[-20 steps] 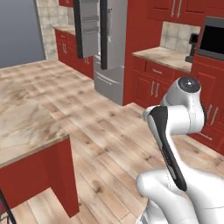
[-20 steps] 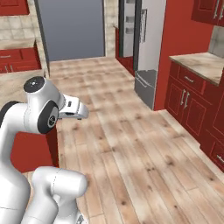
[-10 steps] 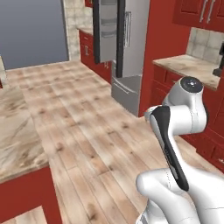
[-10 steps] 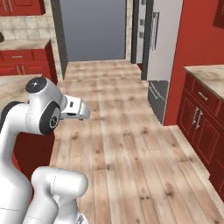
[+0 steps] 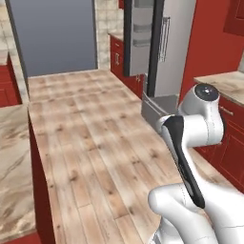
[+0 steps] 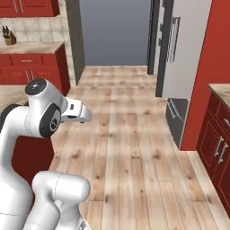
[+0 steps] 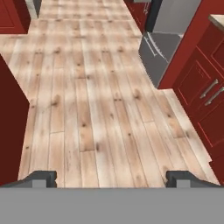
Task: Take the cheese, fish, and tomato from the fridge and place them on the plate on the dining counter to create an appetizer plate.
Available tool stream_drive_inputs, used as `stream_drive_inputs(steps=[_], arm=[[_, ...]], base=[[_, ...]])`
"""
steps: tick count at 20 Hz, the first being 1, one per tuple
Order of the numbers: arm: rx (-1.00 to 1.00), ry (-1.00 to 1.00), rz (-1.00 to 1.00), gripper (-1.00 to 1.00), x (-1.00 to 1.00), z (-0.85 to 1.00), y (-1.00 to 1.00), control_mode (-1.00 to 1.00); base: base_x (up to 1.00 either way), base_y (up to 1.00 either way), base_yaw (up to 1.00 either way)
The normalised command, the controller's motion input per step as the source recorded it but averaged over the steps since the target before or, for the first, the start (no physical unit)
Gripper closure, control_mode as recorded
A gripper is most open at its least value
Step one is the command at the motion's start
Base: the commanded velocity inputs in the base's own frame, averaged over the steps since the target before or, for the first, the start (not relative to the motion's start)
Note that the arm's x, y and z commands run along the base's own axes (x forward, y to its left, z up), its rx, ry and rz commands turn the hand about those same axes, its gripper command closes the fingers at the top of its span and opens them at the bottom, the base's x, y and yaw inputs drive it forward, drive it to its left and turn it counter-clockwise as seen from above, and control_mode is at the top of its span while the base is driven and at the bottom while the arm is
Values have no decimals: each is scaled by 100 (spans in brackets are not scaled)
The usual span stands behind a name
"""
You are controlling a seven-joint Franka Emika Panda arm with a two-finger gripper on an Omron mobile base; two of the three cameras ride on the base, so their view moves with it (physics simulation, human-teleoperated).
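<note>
The fridge [image 5: 164, 57] stands ahead at the right, its top cut off; its door [image 5: 140, 35] is open, seen edge-on with pale bins, and the inside is hidden. The marbled dining counter [image 5: 14, 167] shows partly at the left edge. The gripper [image 7: 111, 178] hangs empty over the wooden plank floor [image 7: 96, 109], its dark fingertips [image 7: 41, 177] wide apart.

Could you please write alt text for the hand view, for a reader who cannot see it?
The open gripper looks down on a pale wooden plank floor, its two dark fingertips wide apart at the bottom with nothing between them. The grey lower part of the fridge stands at upper right, beside red cabinets with silver bar handles.
</note>
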Motion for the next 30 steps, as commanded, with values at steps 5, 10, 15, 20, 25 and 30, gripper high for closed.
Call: stream_drive_inputs(steps=[5, 10, 15, 20, 25, 30], arm=[[0, 0, 0, -100, 0, 0, 0, 100], [0, 0, 0, -100, 0, 0, 0, 100], [0, 0, 0, -100, 0, 0, 0, 100], [0, 0, 0, -100, 0, 0, 0, 100], [0, 0, 0, -100, 0, 0, 0, 100], [0, 0, 0, -100, 0, 0, 0, 100]], base=[[100, -24, 8], [100, 0, 0], [100, 0, -6], [99, -2, -27], [79, 0, -41], [72, 12, -46]])
